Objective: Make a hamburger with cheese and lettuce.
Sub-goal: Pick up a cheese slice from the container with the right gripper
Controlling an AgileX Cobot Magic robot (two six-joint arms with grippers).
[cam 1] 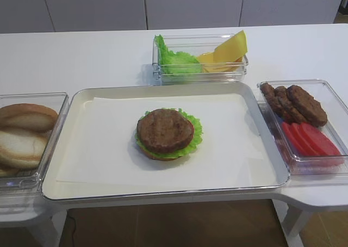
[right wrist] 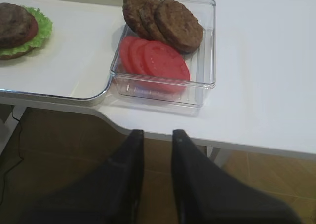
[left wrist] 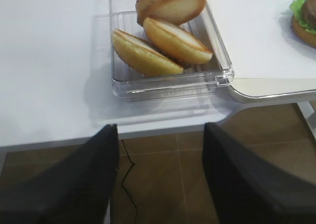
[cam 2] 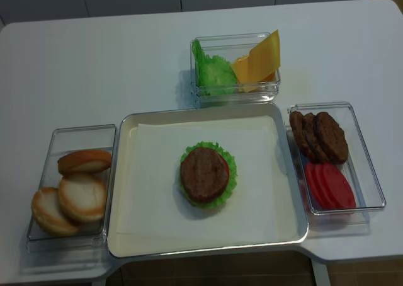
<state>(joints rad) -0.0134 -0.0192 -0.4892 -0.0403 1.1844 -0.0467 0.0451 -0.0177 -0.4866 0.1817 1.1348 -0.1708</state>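
Two high views face the tray (cam 1: 163,94) from its front, one steeper. Wrist views sit low off its corners; all share the tray.

The tray (cam 2: 126,191) has bare paper on every side of the hamburger (cam 2: 205,174), so a gripper could come down at it from above or from either flank. Three clear boxes hem the tray in: buns (cam 2: 74,194) touching its left rim, patties and tomato (cam 2: 327,163) against its right rim, lettuce and cheese (cam 2: 234,68) just behind. Both grippers hang off the table's front edge, above the floor.
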